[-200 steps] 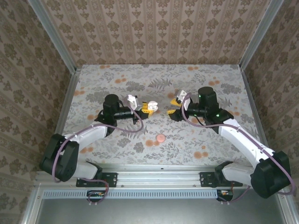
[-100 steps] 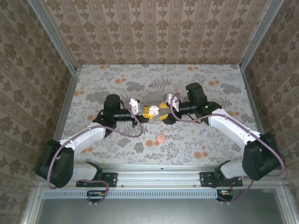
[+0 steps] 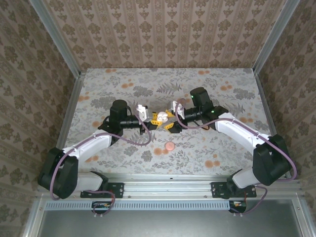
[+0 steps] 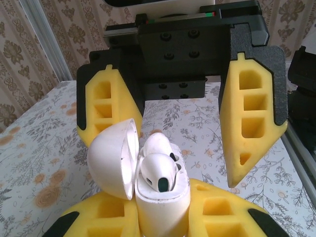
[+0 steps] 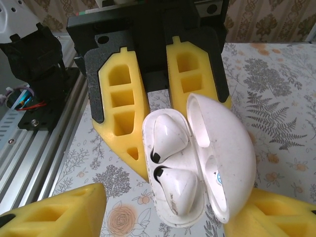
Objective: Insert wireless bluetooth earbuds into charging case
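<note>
Left pincer point(image 4: 160, 219) is clenched on the lower body of the charging case point(image 5: 170, 197). The case is white with its hinged lid point(image 5: 222, 148) swung open, and its base is cut off at the frame bottom in the left wrist view. Both earbuds sit in their wells: one earbud point(image 5: 170, 133) on the side toward the left pincer's palm, the other earbud point(image 5: 177, 190) on the side toward the right pincer. Their stems are hidden inside the case, with only the rounded tops and dark tips showing.

Right pincer point(image 3: 171, 122) is released, jaws wide. The case lies ahead of it between the spread yellow fingers point(image 5: 54, 212), which are cropped at the frame corners. Cannot tell whether they touch the case.

In the top view the two pincers meet tip to tip. The case there is a small whitish blur between them, with no detail.

There is a small blue mark inside the lid, too small to read.

A pink round puck point(image 3: 170, 145) lies on the surface point(image 3: 222, 84), well apart from both pincers on the side toward the arm bases.

Versus half a second ago, the right pincer has closed further in on the left one. The left arm, case and puck have not moved.
</note>
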